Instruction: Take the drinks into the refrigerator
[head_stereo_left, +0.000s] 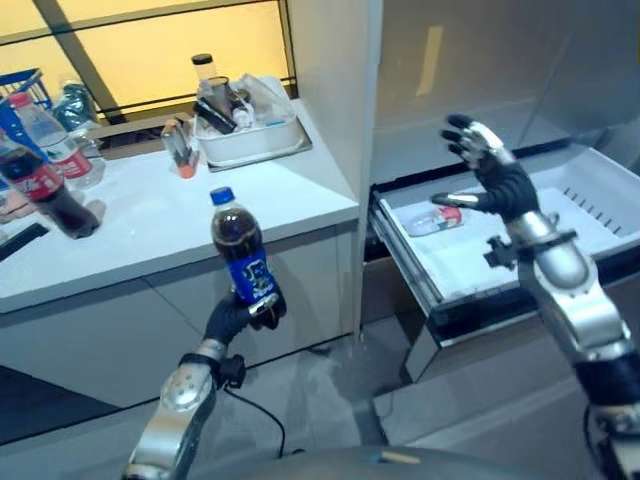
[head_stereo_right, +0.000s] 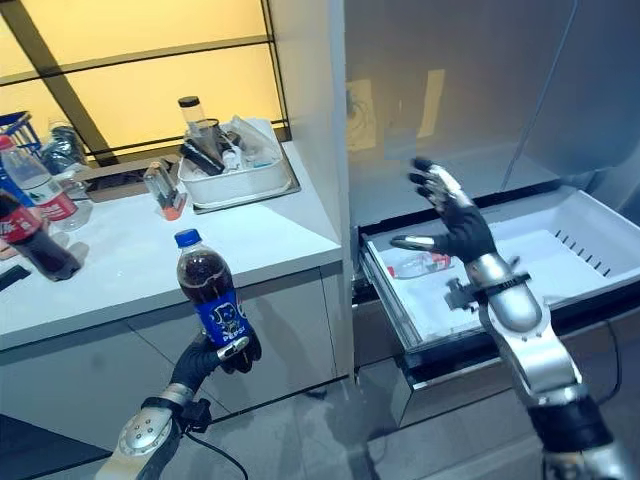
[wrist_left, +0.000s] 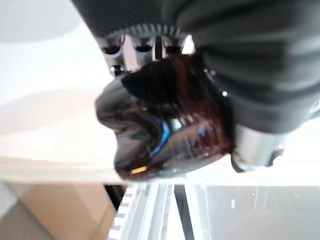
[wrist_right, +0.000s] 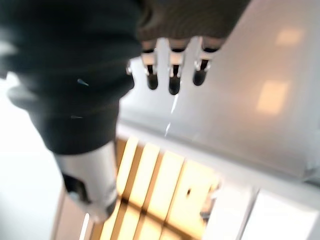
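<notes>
My left hand (head_stereo_left: 245, 312) is shut on the lower part of a dark cola bottle (head_stereo_left: 240, 247) with a blue cap and blue label, held upright in front of the white counter (head_stereo_left: 150, 215). In the left wrist view the bottle's dark base (wrist_left: 165, 125) sits inside the curled fingers. My right hand (head_stereo_left: 490, 165) hovers open, fingers spread, above the pulled-out white refrigerator drawer (head_stereo_left: 585, 205). A clear bottle with a red label (head_stereo_left: 435, 220) lies on its side in the drawer, just left of that hand. Two more bottles, a cola (head_stereo_left: 45, 190) and a clear one (head_stereo_left: 50, 140), stand at the counter's far left.
A white tray (head_stereo_left: 250, 135) of jars and odds stands at the counter's back, with a small tube (head_stereo_left: 180, 150) beside it. The refrigerator's tall grey side panel (head_stereo_left: 330, 90) rises between counter and drawer. A blue basket (head_stereo_left: 25, 85) is at the far left.
</notes>
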